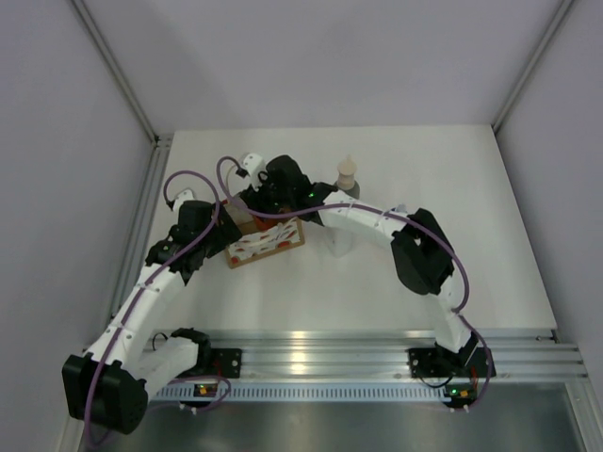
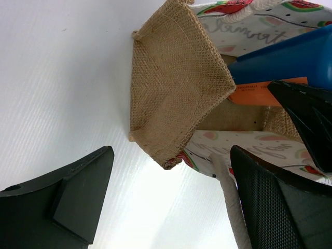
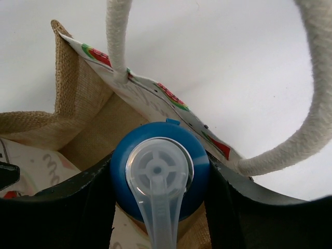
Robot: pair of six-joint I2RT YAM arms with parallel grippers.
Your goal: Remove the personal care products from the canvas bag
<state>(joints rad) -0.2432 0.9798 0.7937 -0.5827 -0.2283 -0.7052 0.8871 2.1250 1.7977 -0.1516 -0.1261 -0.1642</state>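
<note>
Clamping the orange bottle (image 3: 160,174) inside the canvas bag (image 3: 83,98) is the right pincer (image 3: 160,205); left pincer (image 2: 176,202) stands open.

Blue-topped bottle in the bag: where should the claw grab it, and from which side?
Grip the round blue top, coming in along the bottle's axis through the open mouth of the canvas bag. The body sits sunk between the bag walls, so only the top is free. The right claw is shut on it that way, one finger each side.
</note>
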